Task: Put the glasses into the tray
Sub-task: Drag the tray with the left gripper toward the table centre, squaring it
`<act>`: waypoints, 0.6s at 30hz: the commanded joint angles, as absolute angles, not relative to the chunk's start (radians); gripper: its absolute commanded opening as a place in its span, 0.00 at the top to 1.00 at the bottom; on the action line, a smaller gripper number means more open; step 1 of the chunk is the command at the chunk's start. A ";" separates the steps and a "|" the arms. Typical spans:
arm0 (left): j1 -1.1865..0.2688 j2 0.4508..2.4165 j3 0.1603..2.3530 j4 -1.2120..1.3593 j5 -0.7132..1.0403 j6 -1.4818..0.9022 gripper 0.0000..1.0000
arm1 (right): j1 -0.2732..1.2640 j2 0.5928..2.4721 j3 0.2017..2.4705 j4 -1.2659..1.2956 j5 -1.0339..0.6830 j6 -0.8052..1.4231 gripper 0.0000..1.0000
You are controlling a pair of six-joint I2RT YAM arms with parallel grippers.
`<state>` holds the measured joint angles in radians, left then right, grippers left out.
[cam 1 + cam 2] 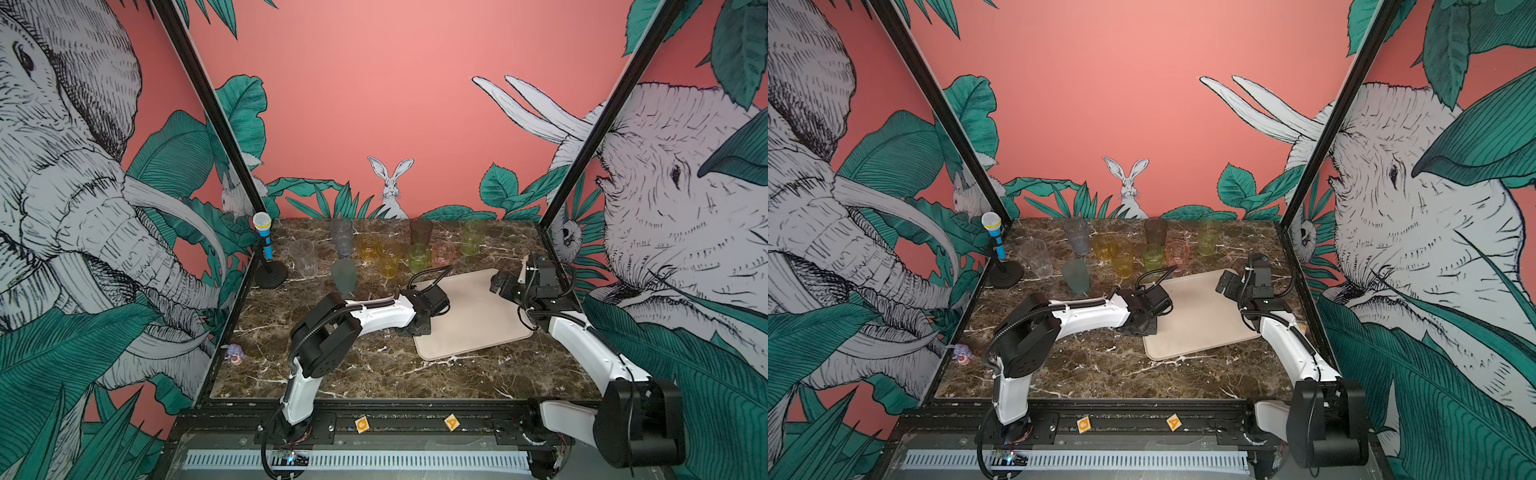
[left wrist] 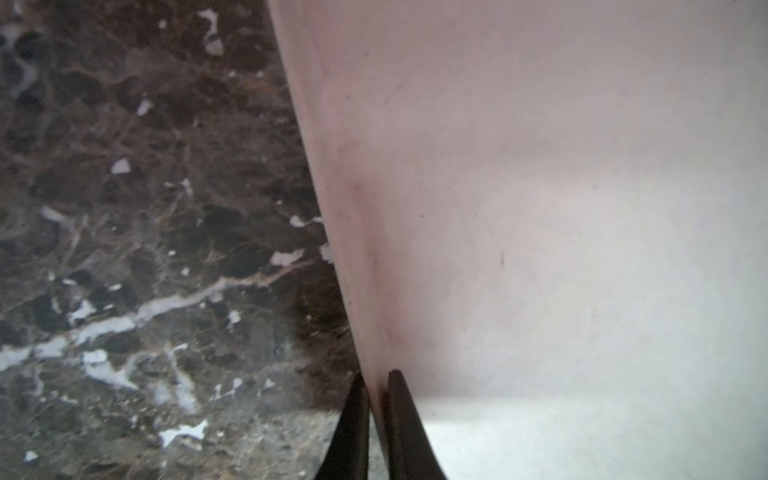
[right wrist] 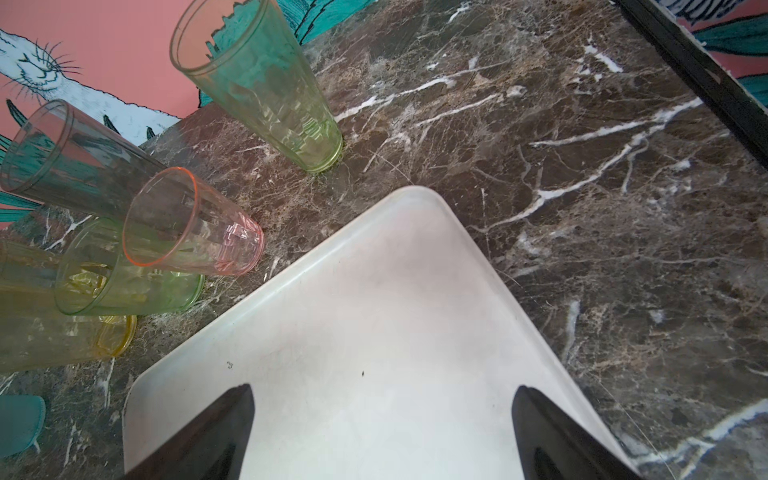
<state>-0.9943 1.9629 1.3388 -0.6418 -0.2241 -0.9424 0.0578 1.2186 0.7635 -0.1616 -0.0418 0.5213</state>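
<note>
Glasses (image 1: 390, 258), nine translucent plastic tumblers, all sit off the flat cream-beige tray with rounded corners and a low rim (image 1: 469, 320). By the look of it, no placing is done and all nine are left.

Nearest, the left gripper (image 2: 376, 384) is pressed together on the tray's left rim, the thin edge pinched between its dark fingers. The tray lies bare on the brown marble-patterned tabletop (image 1: 353, 374), right of centre. Over its far right part the right gripper (image 3: 382, 432) hangs with its jaws spread wide and nothing between them.

Left of the tray's far corner is the teal tumbler (image 1: 344, 276); whether it is upright or tipped cannot be told. Just beyond the tray's far edge stand the short green tumbler (image 1: 419, 257) and short pink tumbler (image 1: 443, 254), with the tall yellow tumbler (image 1: 390, 266) and tall clear tumbler (image 1: 303, 257) further left.

Behind them are the short amber tumbler (image 1: 367, 246), tall blue-grey tumbler (image 1: 341, 236), tall smoky grey tumbler (image 1: 421, 232) and tall green tumbler (image 1: 472, 237). A blue-and-yellow toy microphone (image 1: 263, 245) stands at the far left.
</note>
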 commanded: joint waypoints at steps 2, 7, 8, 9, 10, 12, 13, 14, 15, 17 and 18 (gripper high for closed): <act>-0.983 1.869 1.258 -0.685 -0.242 -0.921 0.90 | 0.055 1.219 0.751 -0.130 -0.047 0.529 0.01; -0.963 1.768 1.157 -0.685 -0.259 -0.896 0.92 | 0.055 1.224 0.752 -0.125 -0.052 0.529 0.01; -0.957 1.747 1.137 -0.684 -0.260 -0.887 0.92 | 0.055 1.225 0.752 -0.125 -0.056 0.529 0.01; -0.950 1.729 1.115 -0.681 -0.261 -0.876 0.94 | 0.055 1.226 0.752 -0.126 -0.059 0.529 0.01; -0.944 1.705 1.094 -0.674 -0.260 -0.861 0.95 | 0.055 1.225 0.753 -0.126 -0.059 0.529 0.01; -0.935 1.656 1.051 -0.646 -0.252 -0.824 0.96 | 0.055 1.226 0.752 -0.126 -0.062 0.529 0.01; -0.928 1.634 1.032 -0.639 -0.252 -0.812 0.97 | 0.055 1.225 0.752 -0.123 -0.064 0.528 0.01; -0.917 1.609 1.012 -0.636 -0.253 -0.798 0.98 | 0.056 1.224 0.750 -0.119 -0.069 0.526 0.01; -0.905 1.589 0.995 -0.633 -0.250 -0.787 0.99 | 0.057 1.226 0.750 -0.114 -0.075 0.526 0.01; -0.873 1.548 0.947 -0.617 -0.237 -0.771 1.00 | 0.056 1.227 0.749 -0.109 -0.084 0.527 0.01; -0.857 1.532 0.922 -0.604 -0.226 -0.763 1.00 | 0.057 1.229 0.749 -0.109 -0.086 0.529 0.01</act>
